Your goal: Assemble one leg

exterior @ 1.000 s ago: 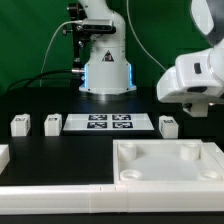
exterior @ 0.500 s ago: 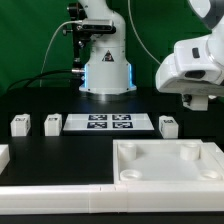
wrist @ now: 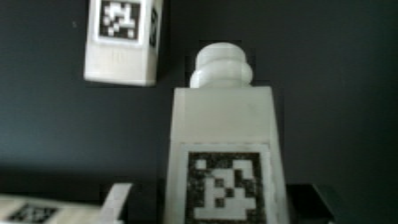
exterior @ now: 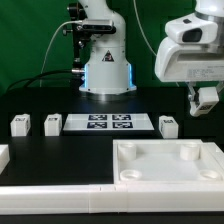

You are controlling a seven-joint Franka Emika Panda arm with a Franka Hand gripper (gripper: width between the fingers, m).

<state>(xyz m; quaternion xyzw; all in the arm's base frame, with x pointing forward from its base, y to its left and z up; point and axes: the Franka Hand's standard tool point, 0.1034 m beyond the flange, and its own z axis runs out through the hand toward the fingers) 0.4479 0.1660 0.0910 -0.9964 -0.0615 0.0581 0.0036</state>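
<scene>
My gripper (exterior: pixel 204 96) hangs in the air at the exterior view's right, above the table. It is shut on a leg (wrist: pixel 221 140), a small white block with a black-and-white tag and a rounded peg at its far end. The held leg (exterior: pixel 206 101) shows below the white hand. The fingers (wrist: pixel 125 203) press on both its sides. Three more legs stand on the black table: two at the exterior view's left (exterior: pixel 21 125) (exterior: pixel 52 124) and one to the right of the marker board (exterior: pixel 168 126). One leg (wrist: pixel 125 45) lies below in the wrist view.
The marker board (exterior: pixel 108 123) lies mid-table. The large white tray-like part (exterior: pixel 212 158) with corner sockets fills the front right. A long white edge (exterior: pixel 50 192) runs along the front. The robot base (exterior: pixel 105 65) stands at the back.
The gripper has risen and shifted toward the exterior view's right, carrying the leg up with it. The legs on the table have not moved.
</scene>
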